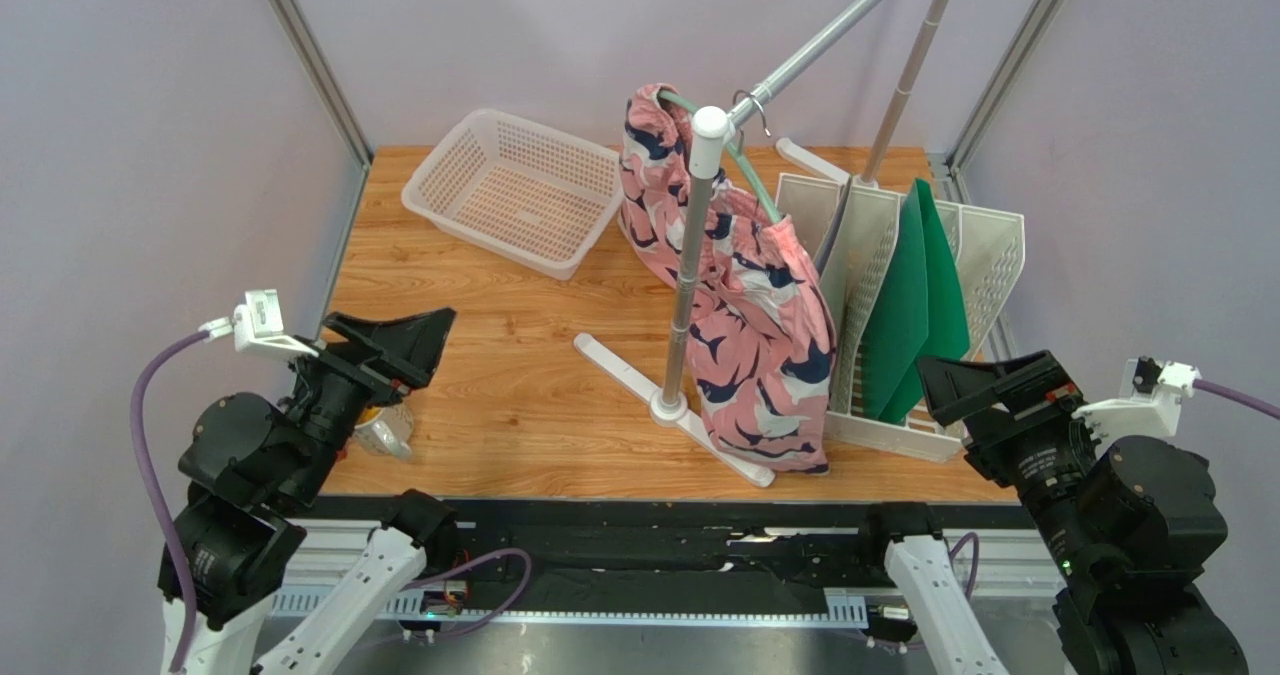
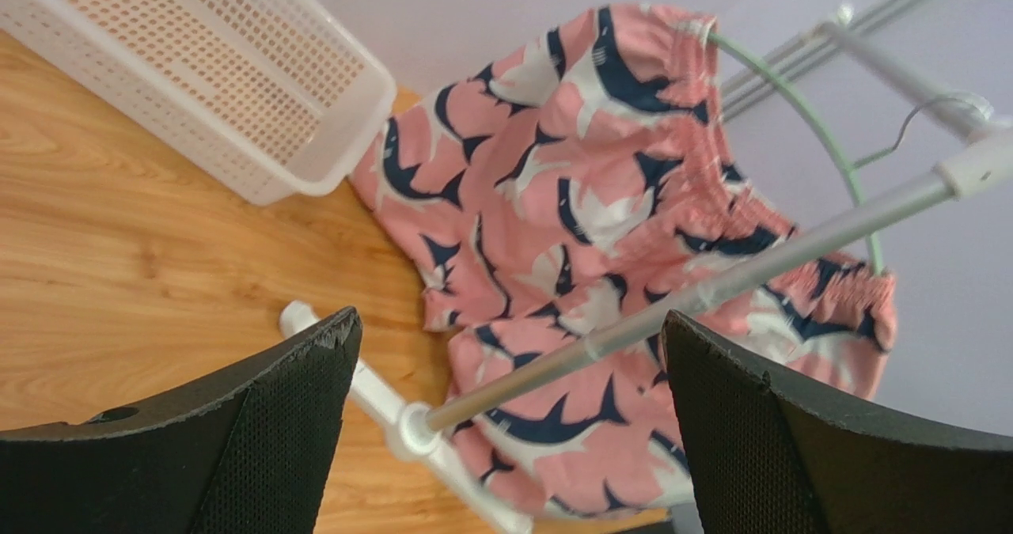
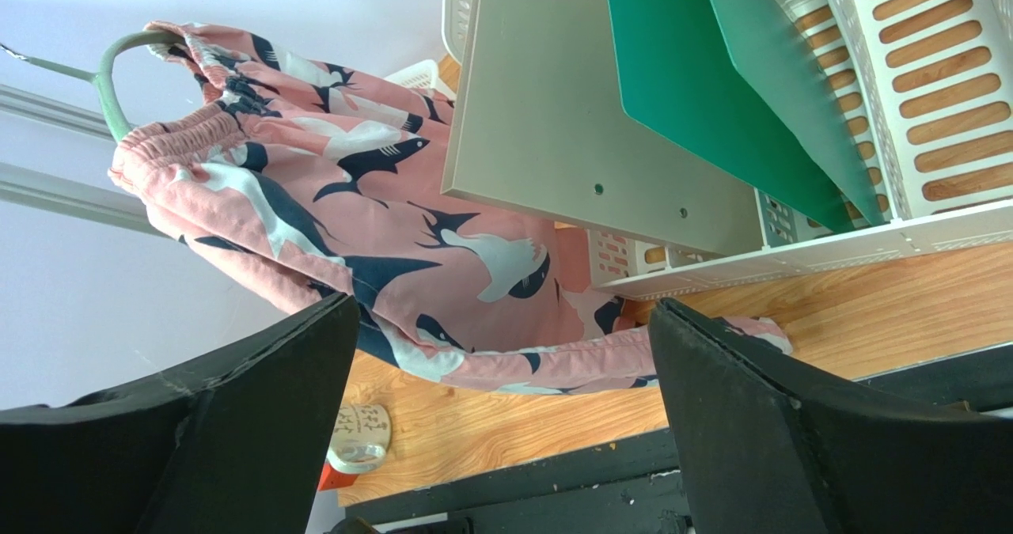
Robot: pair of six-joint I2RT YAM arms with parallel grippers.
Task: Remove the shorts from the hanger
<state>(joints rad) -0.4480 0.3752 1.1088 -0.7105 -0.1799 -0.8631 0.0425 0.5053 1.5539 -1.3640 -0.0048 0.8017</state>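
The pink shorts (image 1: pixel 751 315) with navy-and-white shapes hang on the mint-green hanger (image 1: pixel 747 165), hooked on the grey rack pole (image 1: pixel 819 48) at table centre; their hem touches the wood. They also show in the left wrist view (image 2: pixel 571 237) and right wrist view (image 3: pixel 345 237), the hanger too (image 2: pixel 820 131) (image 3: pixel 113 77). My left gripper (image 1: pixel 413 342) is open and empty at the near left, apart from the shorts. My right gripper (image 1: pixel 984 383) is open and empty at the near right, beside the file rack.
A white basket (image 1: pixel 519 188) lies at the back left. A white file rack (image 1: pixel 917 293) holding green folders (image 1: pixel 917 293) stands right of the shorts. The rack's upright post (image 1: pixel 688 255) and white foot (image 1: pixel 676 405) stand in front of the shorts. A small cup (image 3: pixel 357 433) lies near the front left.
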